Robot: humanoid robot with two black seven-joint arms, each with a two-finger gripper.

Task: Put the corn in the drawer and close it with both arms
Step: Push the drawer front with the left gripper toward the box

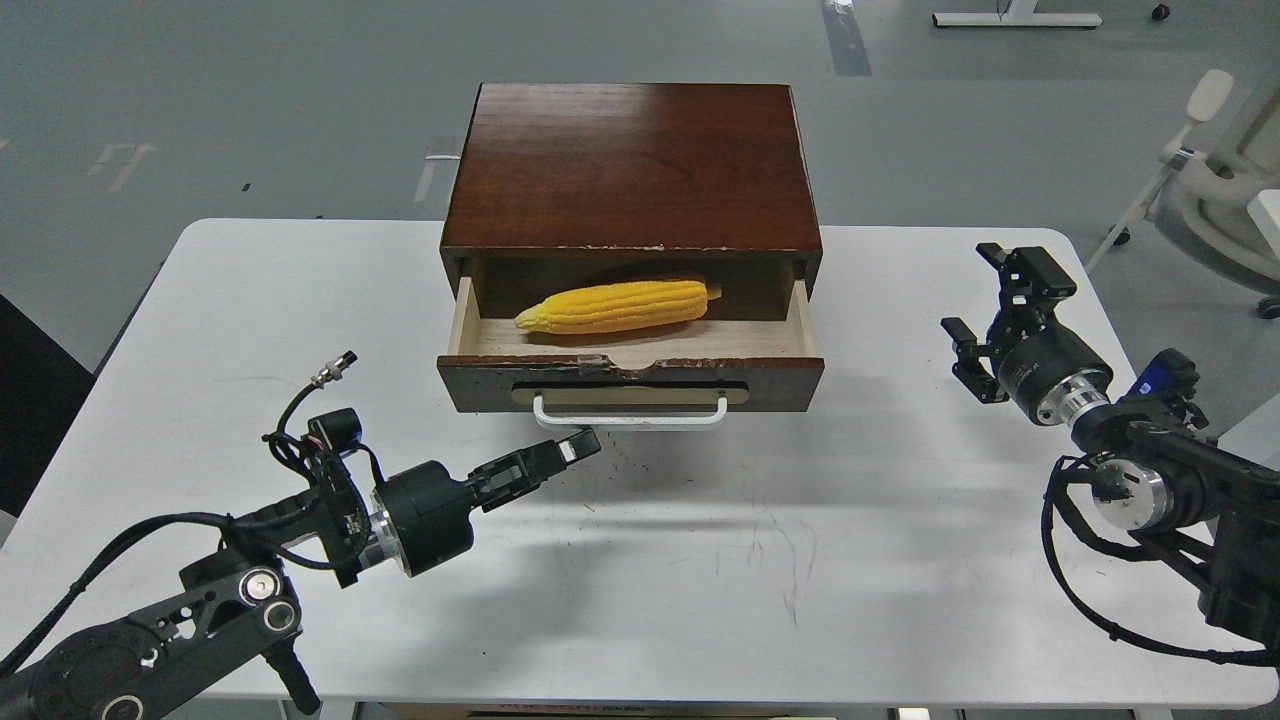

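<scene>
The yellow corn (614, 306) lies on its side inside the open drawer (630, 382), tip pointing left, on the pale wood floor. The drawer front is dark brown with a chipped top edge and a white bar handle (630, 414). The drawer sticks out of the dark wooden cabinet (630, 165). My left gripper (577, 447) is shut and empty, its tip just below the left part of the handle, apart from it. My right gripper (985, 290) is open and empty, well to the right of the drawer, above the table.
The white table (700, 560) carries the cabinet at its back middle. A loose cable with a metal plug (333, 369) sticks up from my left wrist. A white chair (1225, 170) stands off the table at the far right.
</scene>
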